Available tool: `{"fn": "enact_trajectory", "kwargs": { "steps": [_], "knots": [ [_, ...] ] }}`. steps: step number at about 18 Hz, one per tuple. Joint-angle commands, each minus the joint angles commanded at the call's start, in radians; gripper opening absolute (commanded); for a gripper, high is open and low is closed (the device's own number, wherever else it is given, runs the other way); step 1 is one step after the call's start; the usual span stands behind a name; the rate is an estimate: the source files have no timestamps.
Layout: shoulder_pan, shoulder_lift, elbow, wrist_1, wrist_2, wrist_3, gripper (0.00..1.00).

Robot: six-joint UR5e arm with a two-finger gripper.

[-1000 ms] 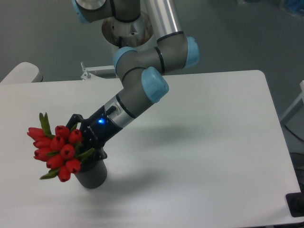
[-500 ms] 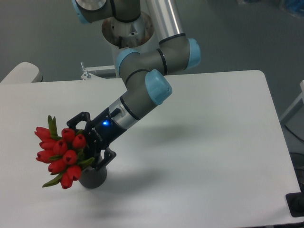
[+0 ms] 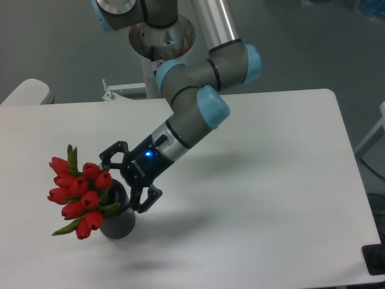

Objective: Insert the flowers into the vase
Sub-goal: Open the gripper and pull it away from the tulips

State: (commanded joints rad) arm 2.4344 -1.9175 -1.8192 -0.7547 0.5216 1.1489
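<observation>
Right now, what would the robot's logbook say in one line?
gripper: open, beside vase rim | flowers: in vase, leaning left | vase: upright on table

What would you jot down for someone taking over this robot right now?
Gripper: open, holding nothing, just right of the flowers and above the vase rim.
Flowers: stems in the vase, the bunch leaning out to the left over the rim.
Vase: upright near the table's front left.
Done: flowers are in and released.
Left: pull the arm clear without brushing the bunch; probably check that the lean doesn't tip the vase.
</observation>
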Motion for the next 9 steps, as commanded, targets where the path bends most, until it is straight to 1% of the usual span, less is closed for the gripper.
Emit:
{"fn": "enact_trajectory", "kwargs": {
  "steps": [3, 4, 6, 7, 9],
  "knots": [
    [0.037, 0.021, -0.021, -0.002, -0.002, 0.008, 1.0],
    [0.043, 0.023, -0.02, -0.002, -0.002, 0.009, 1.0],
    [0.043, 0.025, -0.022, -0.002, 0.005, 0.055, 1.0],
    [0.043, 0.041, -0.025, -0.002, 0.008, 0.08, 1.0],
    [0.083, 0.077, -0.032, -0.005, 0.011, 0.087, 1.0]
  ]
}}
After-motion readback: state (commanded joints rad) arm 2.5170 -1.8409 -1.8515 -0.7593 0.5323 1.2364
